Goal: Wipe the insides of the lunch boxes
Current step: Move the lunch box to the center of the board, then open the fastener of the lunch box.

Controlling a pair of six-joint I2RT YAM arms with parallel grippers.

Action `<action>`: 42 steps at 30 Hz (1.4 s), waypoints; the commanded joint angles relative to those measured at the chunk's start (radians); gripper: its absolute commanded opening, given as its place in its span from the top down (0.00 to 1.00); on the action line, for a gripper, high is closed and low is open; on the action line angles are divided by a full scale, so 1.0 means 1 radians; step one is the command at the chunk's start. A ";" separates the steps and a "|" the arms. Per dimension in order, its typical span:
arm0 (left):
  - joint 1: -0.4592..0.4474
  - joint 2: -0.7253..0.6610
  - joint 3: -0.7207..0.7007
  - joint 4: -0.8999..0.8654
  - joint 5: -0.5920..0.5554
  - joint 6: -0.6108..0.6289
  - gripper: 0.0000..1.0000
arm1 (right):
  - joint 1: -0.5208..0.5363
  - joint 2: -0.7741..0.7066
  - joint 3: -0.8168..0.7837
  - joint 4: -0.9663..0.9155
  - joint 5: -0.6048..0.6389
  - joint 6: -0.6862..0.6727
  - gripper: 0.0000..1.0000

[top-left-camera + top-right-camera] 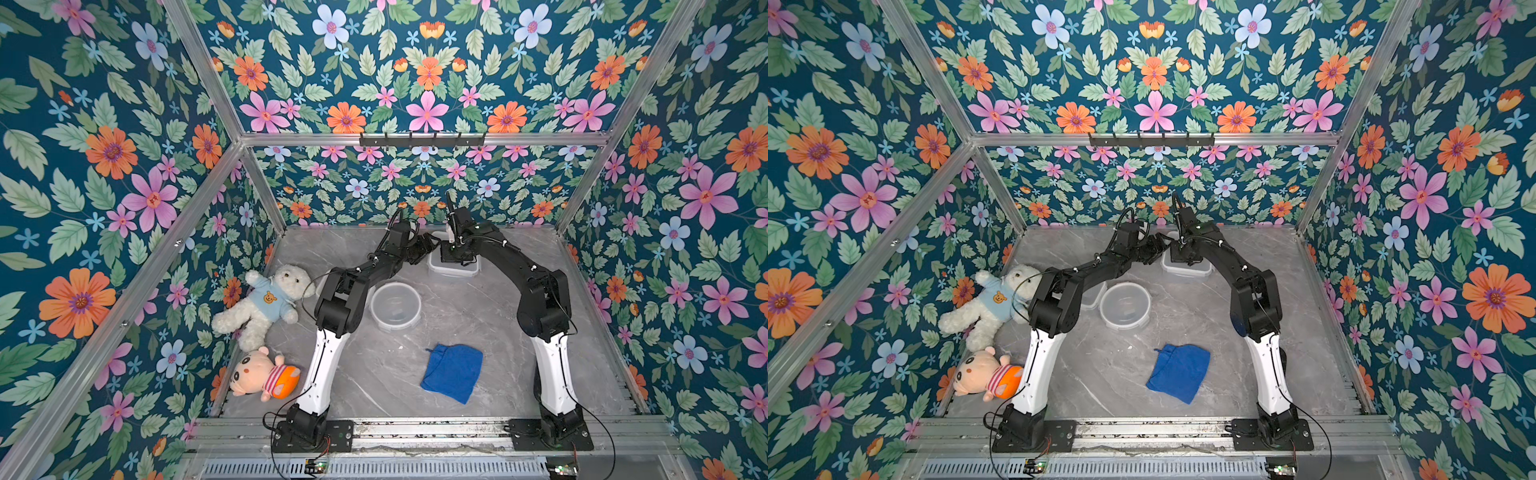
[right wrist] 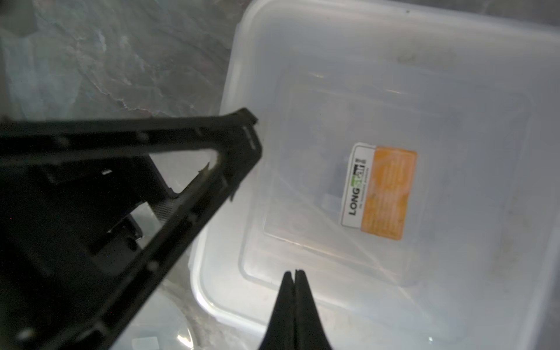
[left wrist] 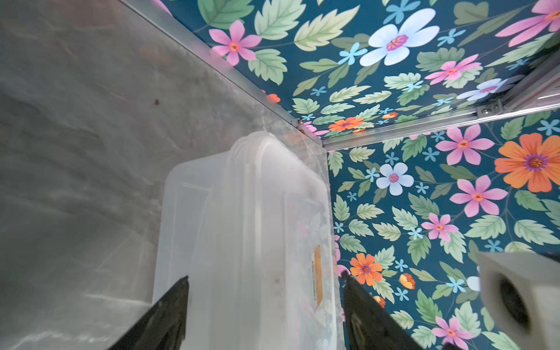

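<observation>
1. The left arm and right arm are stretching forward, bending inward over the table's far edge.
2. My right gripper is pointing down into the square tub, jaws pressed together, holding nothing.
3. My left gripper is standing wide, the tub's edge between its fingers; I cannot tell contact.
4. The tub is sitting open and cloudy, showing an orange label on its base.
5. The round tub is sitting mid-table, the blue cloth lying nearer me.

Arms: left arm and right arm extended forward, wrists close together. Grippers: left gripper jaws spread wide; right gripper jaws pressed together.
</observation>
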 commanded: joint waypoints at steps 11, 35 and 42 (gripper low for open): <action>0.025 0.016 -0.147 0.243 0.069 -0.109 0.20 | -0.080 0.015 -0.031 -0.028 -0.029 0.010 1.00; 0.031 0.054 -0.272 0.657 0.128 -0.347 0.50 | -0.080 0.112 0.039 -0.109 -0.007 0.013 1.00; 0.027 0.043 -0.280 0.640 0.138 -0.342 0.65 | -0.080 0.117 0.042 -0.114 0.016 0.006 1.00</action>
